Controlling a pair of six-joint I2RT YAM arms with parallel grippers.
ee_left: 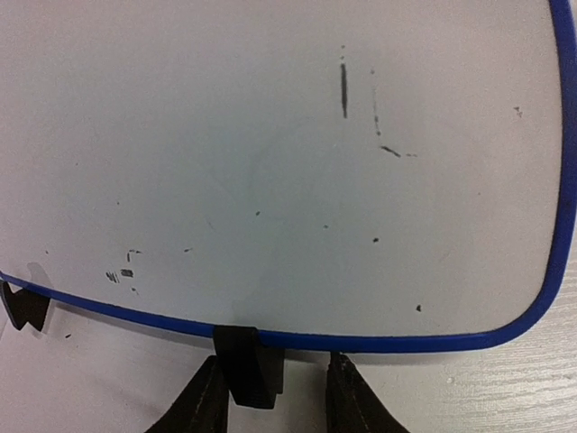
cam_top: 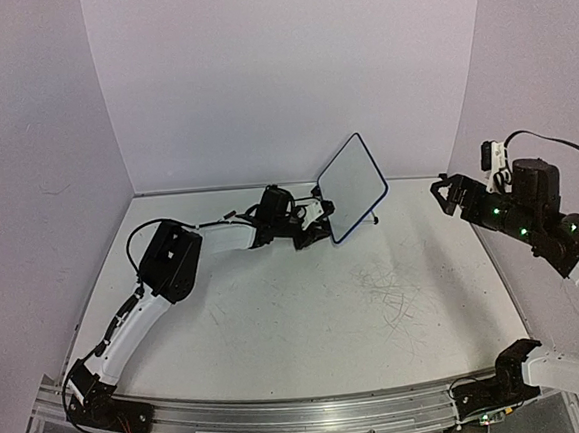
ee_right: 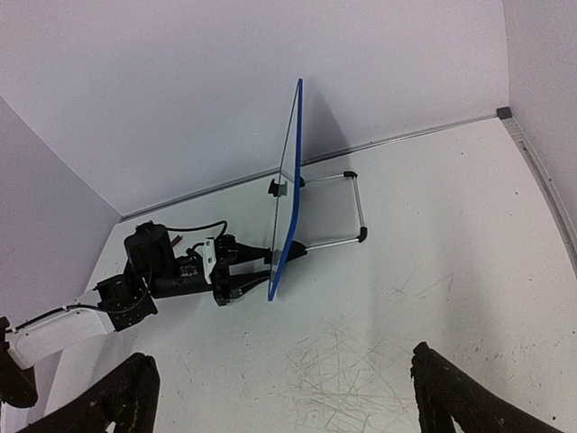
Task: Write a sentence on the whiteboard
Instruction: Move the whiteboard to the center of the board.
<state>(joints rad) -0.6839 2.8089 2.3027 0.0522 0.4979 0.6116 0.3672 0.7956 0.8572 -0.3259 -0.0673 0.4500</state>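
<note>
Whiteboard [cam_top: 353,187] stands tilted, far centre of table [cam_top: 278,323]. Left arm [cam_top: 173,264] stretched out low to it, left gripper [cam_top: 320,222] flanking a black foot [ee_left: 245,365] on the rim; clamped or not, can't tell. Right gripper [cam_top: 452,192] raised at right, jaws wide apart, empty.

We see the whiteboard [cam_top: 352,186] as a smooth, faintly glossy white sheet flecked with dry dark marker specks. It is edged by a shiny blue plastic rim [ee_left: 559,225], fitted with matt black plastic feet [ee_left: 248,365] and backed by a thin polished metal wire stand [ee_right: 357,203] with black caps. Beneath it the counter [cam_top: 277,318] looks matt white, roughened by grey scuffs and scratches, and is fronted by a brushed aluminium rail [cam_top: 285,417]. The left arm [cam_top: 128,331] wears a glossy white plastic shell over matt black housings, and the left gripper [ee_left: 275,397] ends in matt black plastic jaws.
</note>
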